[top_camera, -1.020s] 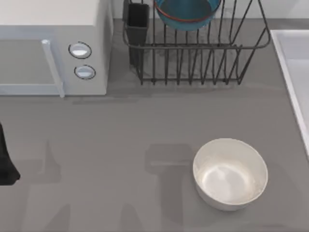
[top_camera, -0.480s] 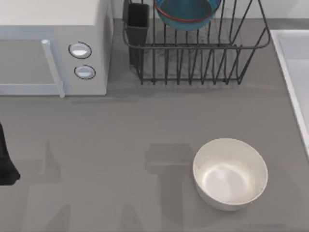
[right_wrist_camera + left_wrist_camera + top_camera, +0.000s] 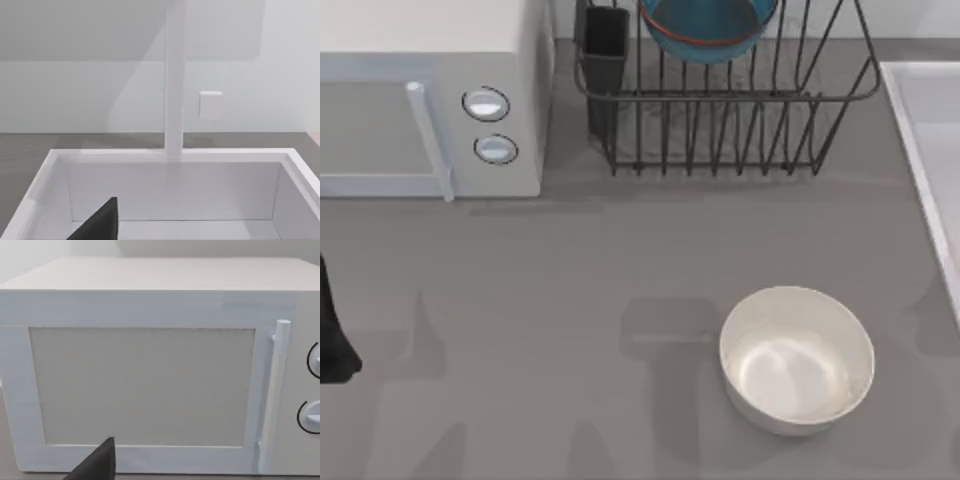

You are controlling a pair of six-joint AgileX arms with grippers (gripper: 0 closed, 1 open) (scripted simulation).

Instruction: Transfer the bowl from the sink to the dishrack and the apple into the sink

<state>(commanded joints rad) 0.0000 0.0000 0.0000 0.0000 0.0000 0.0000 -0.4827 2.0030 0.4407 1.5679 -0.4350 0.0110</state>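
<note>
The teal-blue bowl [image 3: 705, 28] with its red-orange line sits inside the dark wire dishrack [image 3: 725, 120] at the back of the table. Along the right edge runs the pale sink [image 3: 920, 140]. The right wrist view looks down into the sink's basin [image 3: 175, 187], with a dark part of my right gripper [image 3: 100, 224] above its near side. My left arm [image 3: 332, 335] is parked at the left edge. A dark part of my left gripper [image 3: 97, 465] faces the microwave door. The apple is out of view.
A white microwave [image 3: 430, 90] with two round knobs fills the back left. A glossy white bowl [image 3: 797, 358] stands at the front right of centre. The rack's black utensil cup [image 3: 605, 45] is at its left corner. A white faucet post [image 3: 175, 75] rises behind the basin.
A faint shadow has appeared on the table beside the sink's rim at the right edge. The bowls, the rack and the left arm have not moved.
</note>
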